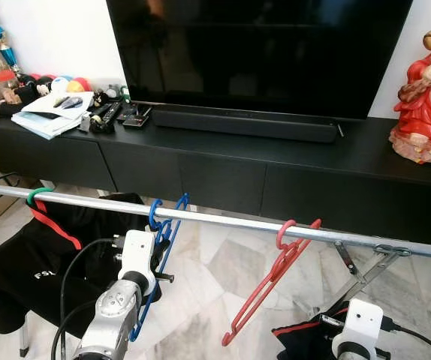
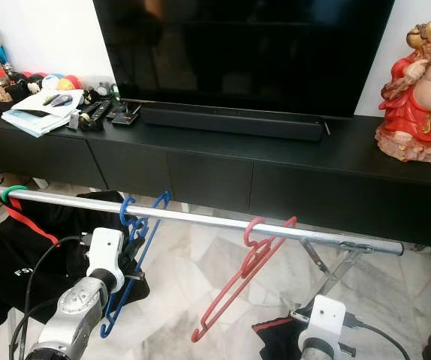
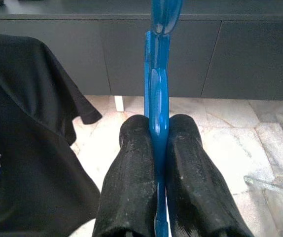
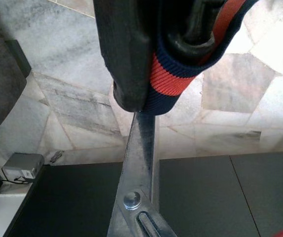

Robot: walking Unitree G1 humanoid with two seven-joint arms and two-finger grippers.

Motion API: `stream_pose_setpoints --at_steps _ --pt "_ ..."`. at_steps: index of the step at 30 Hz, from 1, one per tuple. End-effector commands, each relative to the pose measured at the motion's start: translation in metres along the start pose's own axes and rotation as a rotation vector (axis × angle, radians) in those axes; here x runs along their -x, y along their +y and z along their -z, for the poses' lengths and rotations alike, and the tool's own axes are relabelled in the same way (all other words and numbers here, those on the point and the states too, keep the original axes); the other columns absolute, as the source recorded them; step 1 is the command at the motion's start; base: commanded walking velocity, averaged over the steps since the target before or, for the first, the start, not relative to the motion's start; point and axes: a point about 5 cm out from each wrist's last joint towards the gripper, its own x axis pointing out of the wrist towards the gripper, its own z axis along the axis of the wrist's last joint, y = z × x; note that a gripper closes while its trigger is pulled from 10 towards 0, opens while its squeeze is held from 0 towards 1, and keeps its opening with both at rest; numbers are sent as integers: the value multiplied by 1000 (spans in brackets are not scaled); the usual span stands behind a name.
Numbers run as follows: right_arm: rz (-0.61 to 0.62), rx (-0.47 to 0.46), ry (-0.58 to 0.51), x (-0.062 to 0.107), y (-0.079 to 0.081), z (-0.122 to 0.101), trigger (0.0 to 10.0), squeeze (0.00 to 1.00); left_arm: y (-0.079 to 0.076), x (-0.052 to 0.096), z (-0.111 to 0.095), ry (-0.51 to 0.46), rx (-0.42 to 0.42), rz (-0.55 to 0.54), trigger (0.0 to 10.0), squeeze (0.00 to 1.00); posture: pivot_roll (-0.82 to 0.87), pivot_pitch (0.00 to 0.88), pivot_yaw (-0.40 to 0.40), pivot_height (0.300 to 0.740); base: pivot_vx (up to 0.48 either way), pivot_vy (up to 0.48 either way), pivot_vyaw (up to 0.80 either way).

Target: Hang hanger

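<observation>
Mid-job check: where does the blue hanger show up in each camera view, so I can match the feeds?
Left eye view: blue hanger hooked on the rail, left of centre, above the left end effector.
Right eye view: same spot, slightly further left.
Left wrist view: edge-on, centre, clamped between the black fingers.
Right wrist view: not in it.
Shared landmark: black TV cabinet.
</observation>
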Motion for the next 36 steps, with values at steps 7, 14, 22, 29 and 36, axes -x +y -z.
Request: stream_pose_setpoints --at_steps 7,14,22,29,36 --pt "-8 5 -6 1 1 1 10000 0 7 7 -16 -108 -1 -16 0 0 34 50 57 740 0 0 0" --pt "-12 6 -6 1 2 0 10000 0 9 20 -15 -114 -35 12 0 0 35 50 57 740 0 0 0" --pt "-13 10 -4 1 2 1 10000 0 24 48 11 -8 -215 67 471 0 42 48 56 740 0 0 0" --pt "-16 11 -2 1 2 1 10000 0 32 66 35 94 -269 102 2431 0 45 48 55 740 0 0 0" --pt "-17 15 -1 0 2 1 10000 0 43 89 87 333 -192 39 10000 0 45 47 52 740 0 0 0"
